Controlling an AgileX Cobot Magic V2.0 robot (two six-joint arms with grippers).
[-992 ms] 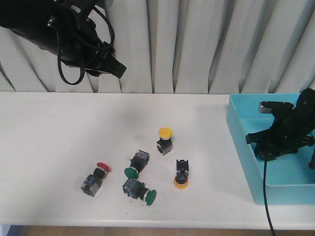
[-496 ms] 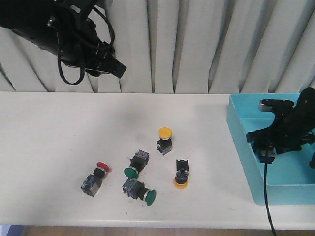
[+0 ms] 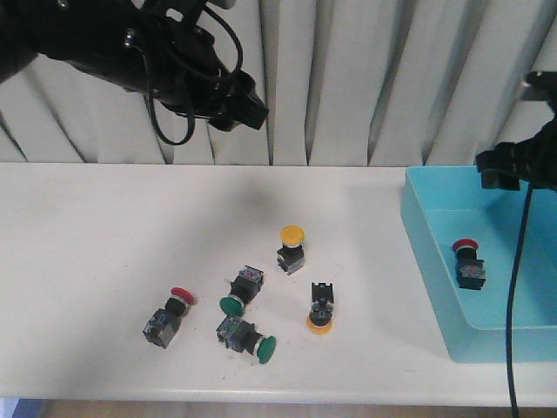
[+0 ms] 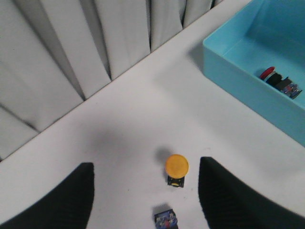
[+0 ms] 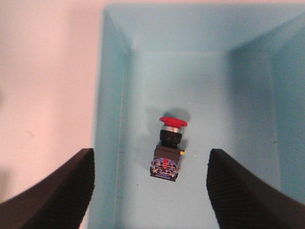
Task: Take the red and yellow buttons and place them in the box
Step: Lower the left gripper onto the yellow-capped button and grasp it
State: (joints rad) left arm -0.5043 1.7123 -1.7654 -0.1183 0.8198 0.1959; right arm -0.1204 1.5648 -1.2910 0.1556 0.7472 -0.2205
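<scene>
Below and ahead of the left gripper (image 3: 248, 111), the front view shows an upright yellow button (image 3: 291, 247) on the table; the right gripper (image 3: 503, 171) hangs over the box (image 3: 426, 252), farther off.

Between the left gripper's spread, empty fingers (image 4: 71, 193), its wrist view frames that button's cap.

Under the right's open, empty fingers (image 5: 62, 188), a red button (image 5: 169, 145) lies in the box.

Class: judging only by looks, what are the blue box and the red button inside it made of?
Box: probably moulded plastic, with a uniform turquoise colour, a soft sheen and rounded corners.
Red button: smooth, seemingly plastic cap above a shiny, possibly metal collar and a dark blocky body.
</scene>
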